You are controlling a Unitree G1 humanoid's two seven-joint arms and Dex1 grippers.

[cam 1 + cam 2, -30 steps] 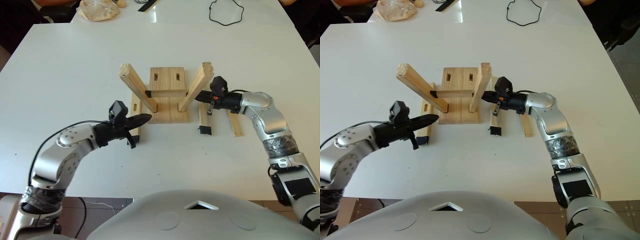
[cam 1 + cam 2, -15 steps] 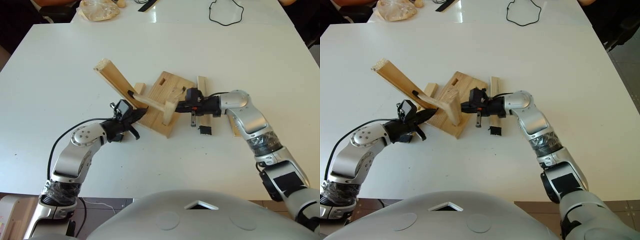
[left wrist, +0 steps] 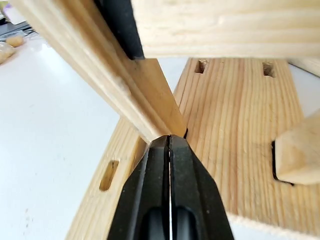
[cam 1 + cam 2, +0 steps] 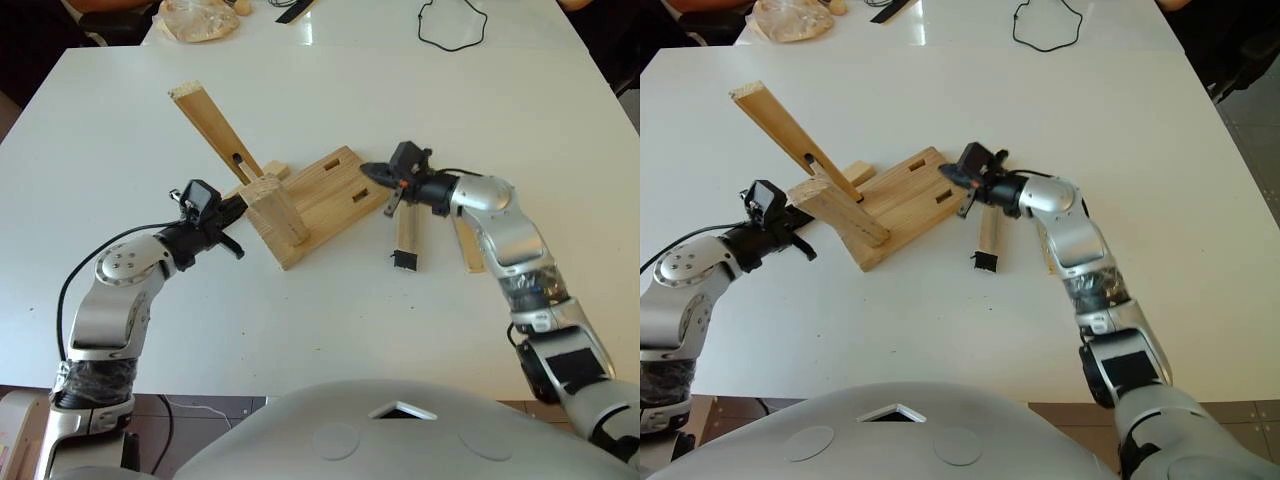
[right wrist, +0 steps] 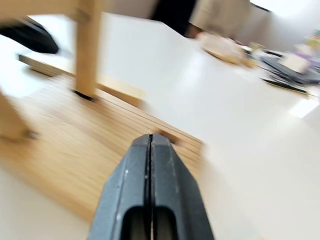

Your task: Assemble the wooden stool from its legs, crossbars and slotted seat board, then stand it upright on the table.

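The slotted seat board (image 4: 335, 190) lies flat and turned askew at mid-table. Two legs stand out of it: one leans up and away to the left (image 4: 205, 125), the other (image 4: 278, 215) points toward me. My left gripper (image 4: 240, 205) is shut, its tips (image 3: 168, 137) pressed against the foot of the leaning leg where it meets the board. My right gripper (image 4: 368, 170) is shut with nothing in it, at the board's right corner (image 5: 170, 137). A loose leg (image 4: 406, 230) lies just right of the board, and a loose crossbar lies under my right forearm.
A further wooden piece (image 4: 272, 172) pokes out from behind the board's left side. At the far edge lie a clear plastic bag (image 4: 200, 18), a black cable (image 4: 455, 28) and a dark flat object (image 4: 295, 8). White table (image 4: 120, 110) stretches bare to the left and front.
The board with its two legs has swung round and shifted left. My left arm drew back left with it. My right gripper left the right leg and now sits at the board's corner.
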